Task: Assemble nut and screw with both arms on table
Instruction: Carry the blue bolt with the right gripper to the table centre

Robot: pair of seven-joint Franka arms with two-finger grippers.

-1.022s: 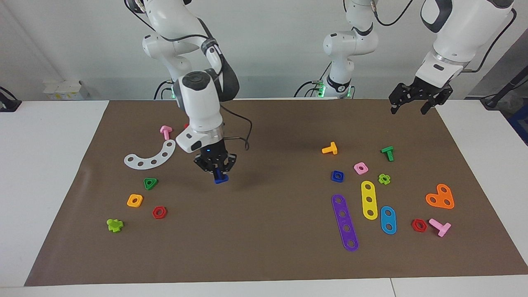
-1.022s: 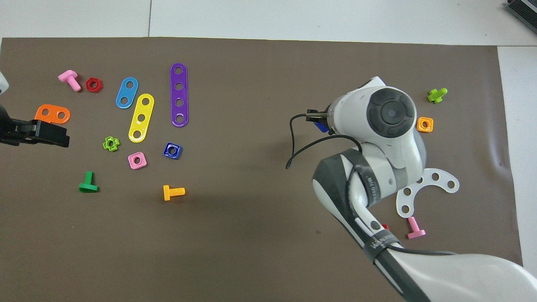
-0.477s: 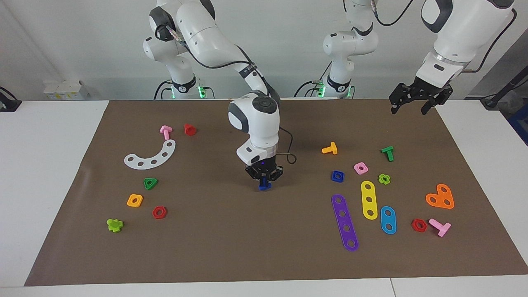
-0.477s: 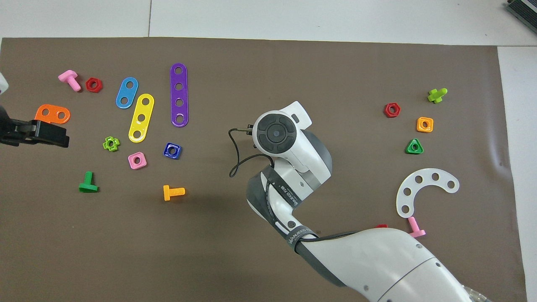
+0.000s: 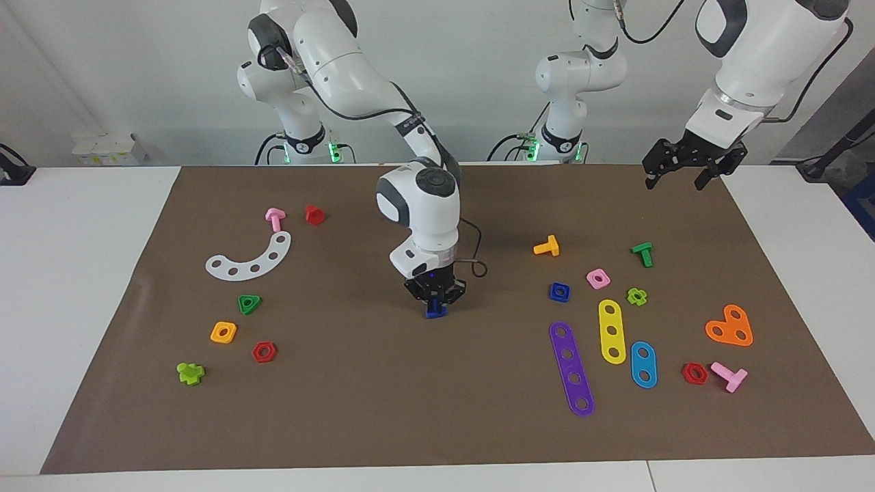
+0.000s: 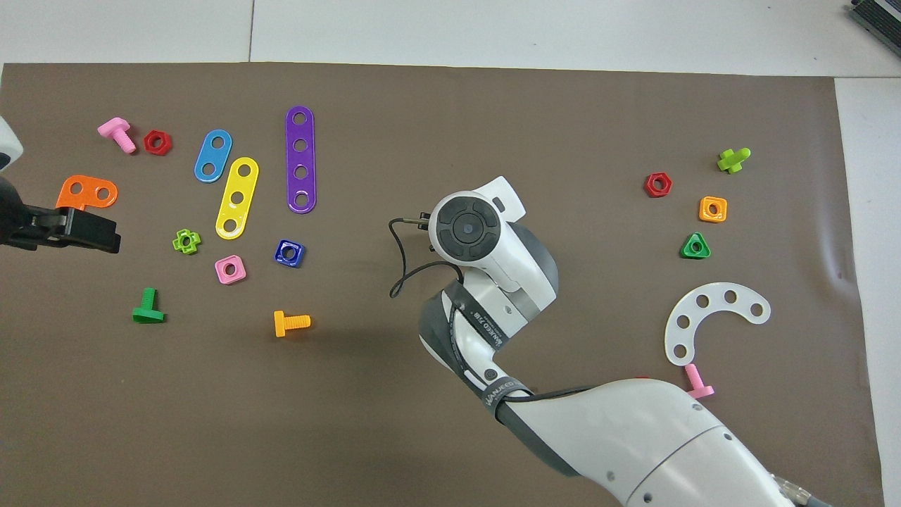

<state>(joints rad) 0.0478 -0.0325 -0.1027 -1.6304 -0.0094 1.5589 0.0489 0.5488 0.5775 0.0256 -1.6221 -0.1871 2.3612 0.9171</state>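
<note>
Screw (image 5: 435, 311), the dark blue toy bolt, is pinched between the fingers of the right gripper (image 5: 435, 301), which points down over the middle of the brown mat (image 5: 437, 410); whether the bolt touches the mat or hangs just above it, I cannot tell. In the overhead view the right arm's wrist covers both gripper & screw. The dark blue square nut (image 5: 559, 292) lies flat on the mat toward the left arm's end of the table (image 5: 82, 287), well apart from the screw. Near it are the pink square nut (image 5: 598, 278), a bit nearer to the robots, the orange bolt (image 5: 547, 246), nearer still, and the purple strip w/ four holes (image 5: 571, 369), farther from the robots. The left gripper (image 5: 687, 167) hangs in the air over the mat's corner at the left arm's end, holding nothing, its fingers spread apart. Toward the right arm's end lie the green triangular nut (image 5: 249, 303), the orange square nut (image 5: 223, 332) & the white curved strip (image 5: 249, 260), all apart from each other.
</note>
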